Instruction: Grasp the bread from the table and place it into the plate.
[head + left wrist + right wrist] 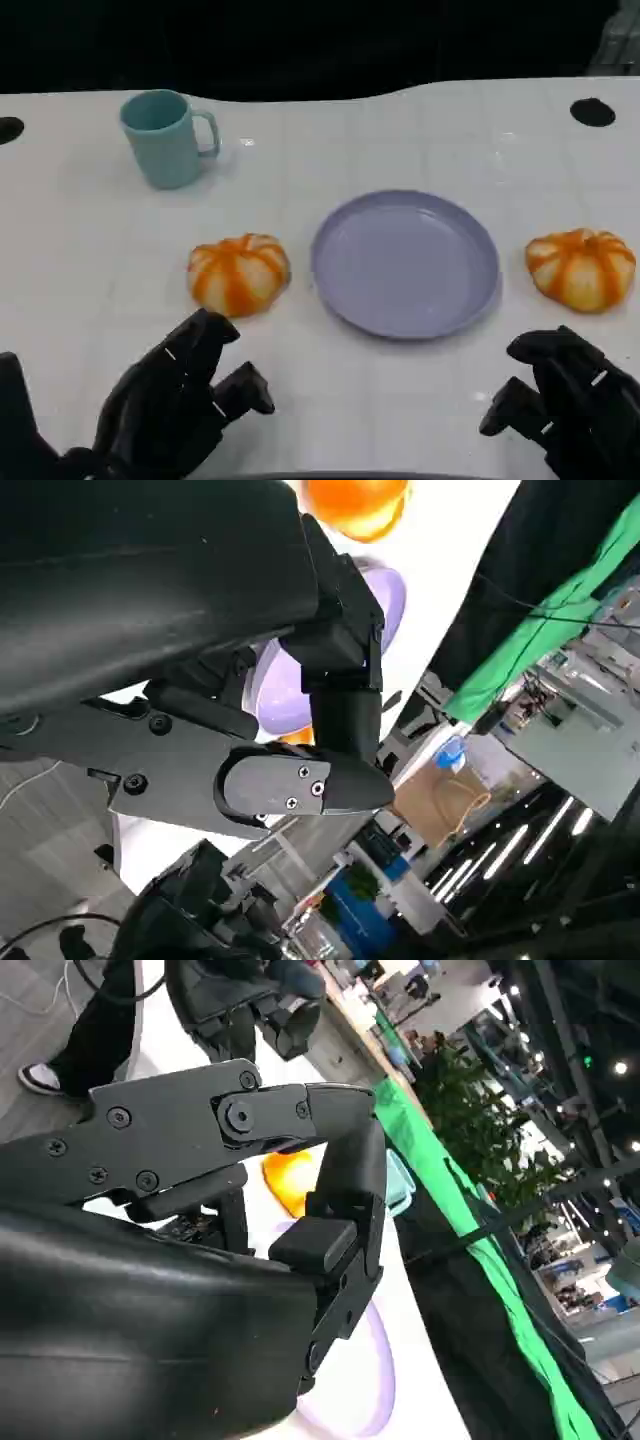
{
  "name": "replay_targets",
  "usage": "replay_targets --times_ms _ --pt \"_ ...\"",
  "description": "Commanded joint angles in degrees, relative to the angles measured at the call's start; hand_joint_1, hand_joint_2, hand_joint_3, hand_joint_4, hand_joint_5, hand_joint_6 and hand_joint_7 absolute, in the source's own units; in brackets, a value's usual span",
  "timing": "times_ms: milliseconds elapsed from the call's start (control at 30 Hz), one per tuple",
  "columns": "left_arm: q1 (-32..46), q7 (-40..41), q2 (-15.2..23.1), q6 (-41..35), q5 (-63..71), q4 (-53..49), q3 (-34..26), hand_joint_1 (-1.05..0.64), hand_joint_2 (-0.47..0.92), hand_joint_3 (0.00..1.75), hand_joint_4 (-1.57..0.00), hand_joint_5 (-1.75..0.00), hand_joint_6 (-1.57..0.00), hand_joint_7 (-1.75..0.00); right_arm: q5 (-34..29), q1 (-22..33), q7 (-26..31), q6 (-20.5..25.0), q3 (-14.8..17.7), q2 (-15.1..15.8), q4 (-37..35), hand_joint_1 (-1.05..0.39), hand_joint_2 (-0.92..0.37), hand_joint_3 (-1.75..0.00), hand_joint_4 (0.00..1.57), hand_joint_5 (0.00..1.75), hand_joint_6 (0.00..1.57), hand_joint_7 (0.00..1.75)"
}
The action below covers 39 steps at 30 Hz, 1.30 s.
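Two round orange-and-white striped breads lie on the white table, one [239, 273] left of the lilac plate [405, 262] and one [582, 267] to its right. The plate has nothing on it. My left hand [175, 400] hovers low at the front left, just short of the left bread, fingers slightly apart and holding nothing. My right hand [565, 400] is at the front right, below the right bread, also holding nothing. In the left wrist view a bread [357, 502] and part of the plate [280, 695] peek past my hand [300, 710]. The right wrist view shows a bread [290, 1182] behind my fingers [340, 1190].
A teal mug [165, 137] stands at the back left of the table. Dark round holes [593, 112] sit near the table's far edge. The wrist views show a green cloth [480, 1260] and a cluttered room beyond the table.
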<state>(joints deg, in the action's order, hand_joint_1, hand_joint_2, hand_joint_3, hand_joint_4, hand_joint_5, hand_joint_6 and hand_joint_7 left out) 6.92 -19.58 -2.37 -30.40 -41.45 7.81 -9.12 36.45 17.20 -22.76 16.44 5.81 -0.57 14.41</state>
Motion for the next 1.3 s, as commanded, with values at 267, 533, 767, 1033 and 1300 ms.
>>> replay_targets --times_ms 267,533,767,1033,1300 --pt "0.5 0.3 0.4 0.2 -0.2 0.9 -0.4 -0.62 0.92 0.24 -0.76 -1.75 -0.63 -1.45 1.7 0.2 -0.7 0.6 0.9 0.9 0.6 -0.55 -0.92 -0.25 0.62 1.56 0.65 1.09" --pt "0.3 0.1 0.2 -0.2 -0.9 0.5 -0.7 -0.6 0.92 0.25 -0.75 -1.75 -0.62 -1.43 1.8 0.2 -0.7 0.6 0.9 0.7 0.6 -0.55 -0.92 -0.25 0.62 1.55 0.66 1.06" --pt "0.4 0.4 0.3 -0.2 -0.8 0.7 -0.7 -0.6 0.92 0.25 -0.76 -1.75 -0.63 -1.43 1.3 0.3 -0.4 0.5 0.8 0.7 0.7 -0.56 -0.92 -0.25 0.62 1.55 0.66 1.06" --pt "-0.8 -8.8 3.8 16.3 10.2 -2.9 3.1 -0.62 0.92 0.24 -0.59 -1.59 -0.52 -1.24 1.1 0.4 -0.2 0.3 0.3 0.1 0.7 -0.55 -0.92 -0.26 0.61 1.54 0.65 1.06" --pt "-6.7 -11.3 9.6 47.5 31.0 -12.3 6.6 -0.67 0.92 0.14 -0.47 -0.86 -0.52 -0.44 0.5 -0.3 -0.5 -0.3 0.0 -0.3 -0.1 -0.55 -0.92 -0.25 0.61 1.55 0.65 1.07"
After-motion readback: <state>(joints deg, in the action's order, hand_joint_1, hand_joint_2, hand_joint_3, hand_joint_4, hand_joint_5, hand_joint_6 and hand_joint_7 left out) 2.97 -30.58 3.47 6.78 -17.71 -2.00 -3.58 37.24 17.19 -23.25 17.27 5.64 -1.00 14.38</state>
